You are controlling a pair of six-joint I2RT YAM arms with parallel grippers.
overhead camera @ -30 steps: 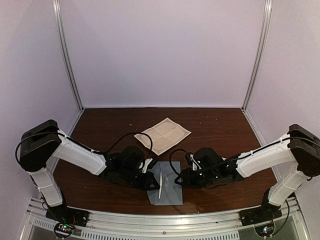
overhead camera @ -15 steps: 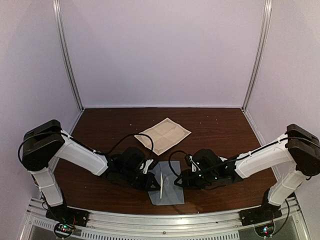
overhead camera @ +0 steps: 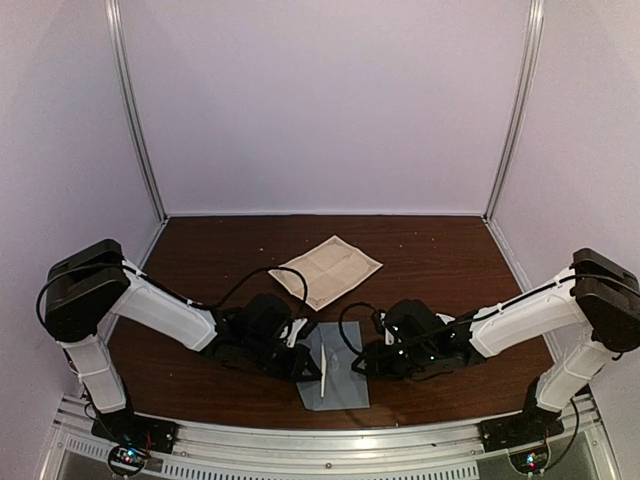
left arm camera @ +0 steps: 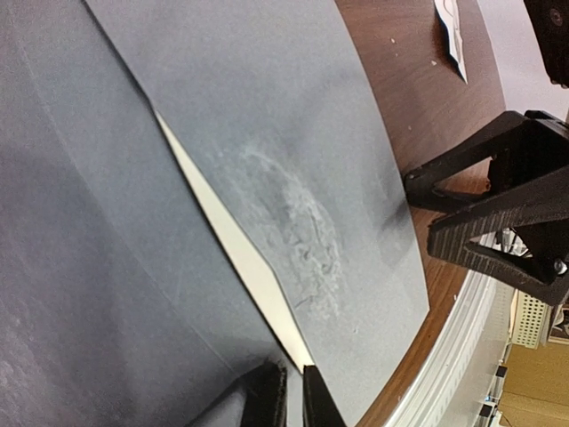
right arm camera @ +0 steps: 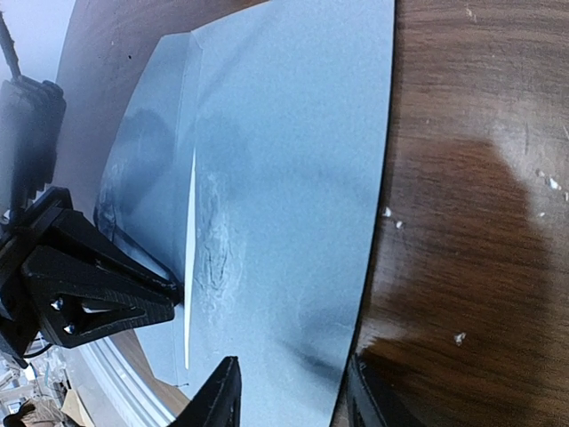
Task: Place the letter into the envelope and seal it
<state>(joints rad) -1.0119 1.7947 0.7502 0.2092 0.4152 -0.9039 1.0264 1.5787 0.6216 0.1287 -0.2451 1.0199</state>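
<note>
The envelope [overhead camera: 338, 384] is lying flat on the dark wooden table [overhead camera: 440, 250], close to its front edge and right between the two arms, with its pointed flap tipping up off the body and a thin white sliver [overhead camera: 323, 372] showing along the flap's edge. The left gripper [overhead camera: 303, 364] is reaching in low from the left side. In its wrist view the fingers [left arm camera: 267, 400] are sitting almost together, with only a narrow slit between them, and the flap's white edge is running straight into that slit, so it looks to be pinching the flap. The right gripper [overhead camera: 360, 362] is coming in from the opposite side, its fingers [right arm camera: 222, 396] standing well apart over the envelope's right border, gripping nothing. Farther back, well apart from all this, a creased beige sheet [overhead camera: 327, 270] is lying on the table at an angle.
</note>
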